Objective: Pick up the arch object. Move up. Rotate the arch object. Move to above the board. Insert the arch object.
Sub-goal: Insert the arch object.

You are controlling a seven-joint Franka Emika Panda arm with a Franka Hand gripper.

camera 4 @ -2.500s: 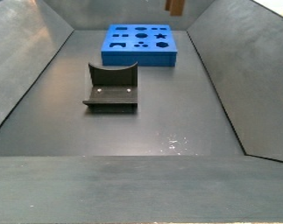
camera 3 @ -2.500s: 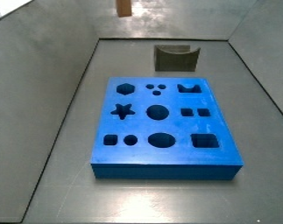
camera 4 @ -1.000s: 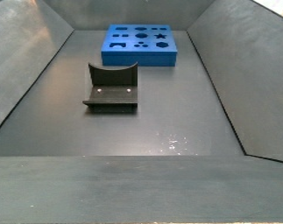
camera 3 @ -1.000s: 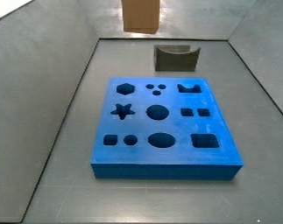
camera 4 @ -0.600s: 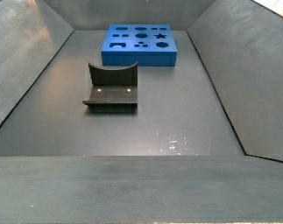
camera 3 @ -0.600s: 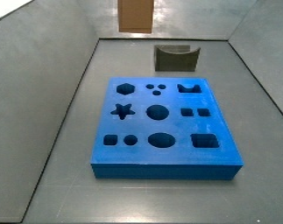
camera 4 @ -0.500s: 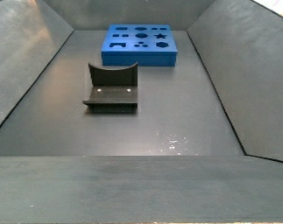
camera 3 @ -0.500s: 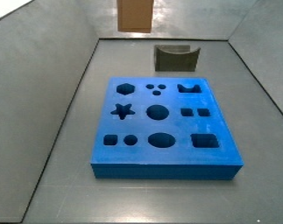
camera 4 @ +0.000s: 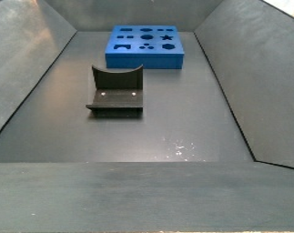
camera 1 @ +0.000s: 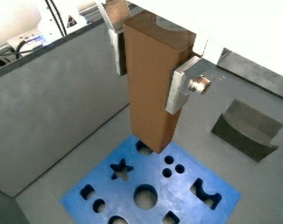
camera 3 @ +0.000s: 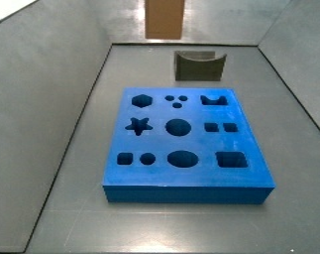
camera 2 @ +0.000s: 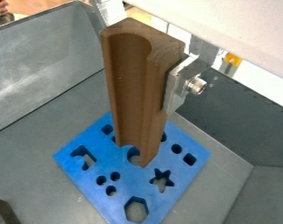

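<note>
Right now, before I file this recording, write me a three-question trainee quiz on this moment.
1. True or false: the tall orange-brown arch slab is already seated in the flat bright-blue board with cut-out holes.
2. What is the tool holding?
A. the slab
B. the dark fixture
C. nothing
3. Fill in: in both wrist views the slab hangs ____ the board.

Key: 1 false; it is held well clear of the board. 2 A; the silver fingers flank it. 3 above.
</note>
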